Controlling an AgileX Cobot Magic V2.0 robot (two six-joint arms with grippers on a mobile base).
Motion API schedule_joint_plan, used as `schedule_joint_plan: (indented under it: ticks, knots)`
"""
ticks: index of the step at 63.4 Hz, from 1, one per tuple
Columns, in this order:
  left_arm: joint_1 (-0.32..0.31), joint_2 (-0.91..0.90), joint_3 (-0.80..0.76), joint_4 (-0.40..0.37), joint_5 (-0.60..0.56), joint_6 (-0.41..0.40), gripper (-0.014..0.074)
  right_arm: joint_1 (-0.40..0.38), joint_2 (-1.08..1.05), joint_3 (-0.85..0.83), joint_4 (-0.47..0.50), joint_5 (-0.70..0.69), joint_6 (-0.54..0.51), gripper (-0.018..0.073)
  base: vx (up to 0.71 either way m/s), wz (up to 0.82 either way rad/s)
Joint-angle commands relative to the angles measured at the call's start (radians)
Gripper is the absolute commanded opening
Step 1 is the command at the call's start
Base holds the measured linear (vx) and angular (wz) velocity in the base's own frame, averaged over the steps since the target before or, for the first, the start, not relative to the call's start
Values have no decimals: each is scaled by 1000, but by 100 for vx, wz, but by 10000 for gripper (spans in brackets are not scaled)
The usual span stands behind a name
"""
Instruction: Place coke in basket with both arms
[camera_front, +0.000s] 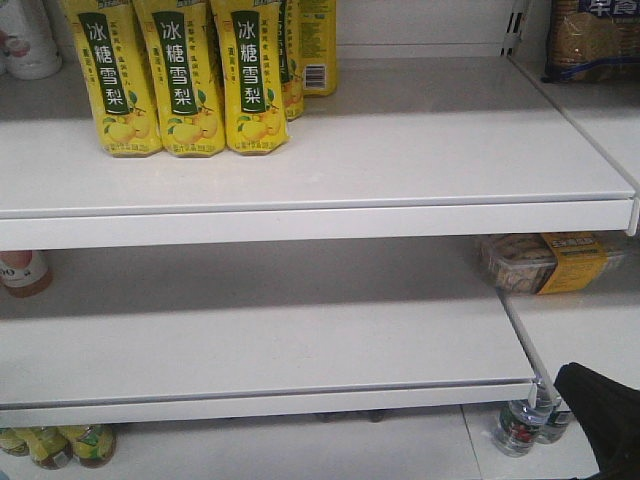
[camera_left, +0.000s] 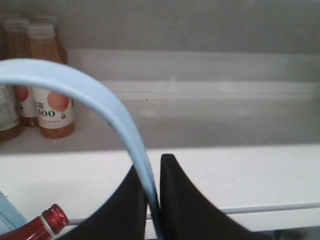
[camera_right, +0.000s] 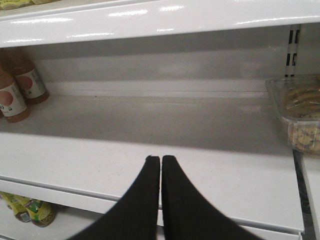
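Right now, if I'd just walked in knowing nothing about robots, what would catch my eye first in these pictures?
Probably the row of bright yellow drink cartons on the top shelf, vivid against all that white. Next, the pale blue basket handle arching through the left wrist view, pinched between the black fingers of the left gripper, with a red bottle cap poking up at the lower left. The right gripper is shut on nothing, before a bare middle shelf.

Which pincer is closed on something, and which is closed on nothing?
The left pincer clamps the light blue basket handle between its fingers. The right pincer is shut with nothing in it, facing the middle shelf.
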Motion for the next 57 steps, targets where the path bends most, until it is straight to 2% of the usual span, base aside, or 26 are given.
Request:
schedule_joint_plan:
  ticks: [1,14,22,34,44,57]
  knots:
    - [32,5,8,43,-179,54,-6,0,4,-28,-37,24,-4,-5,0,0]
    - [102,-158,8,43,-135,54,-6,0,4,-28,-37,24,-4,-5,0,0]
    - [143,-153,8,43,-114,44,-6,0,4,-28,-37,24,-4,-5,0,0]
    - [136,-154,8,43,-111,42,-6,0,4,-28,-37,24,-4,-5,0,0]
    - [105,-154,8,43,-111,42,-6,0,4,-28,-37,24,-4,-5,0,0]
    - [87,-154,8,42,-107,-44,-6,0,4,-28,-37,24,-4,-5,0,0]
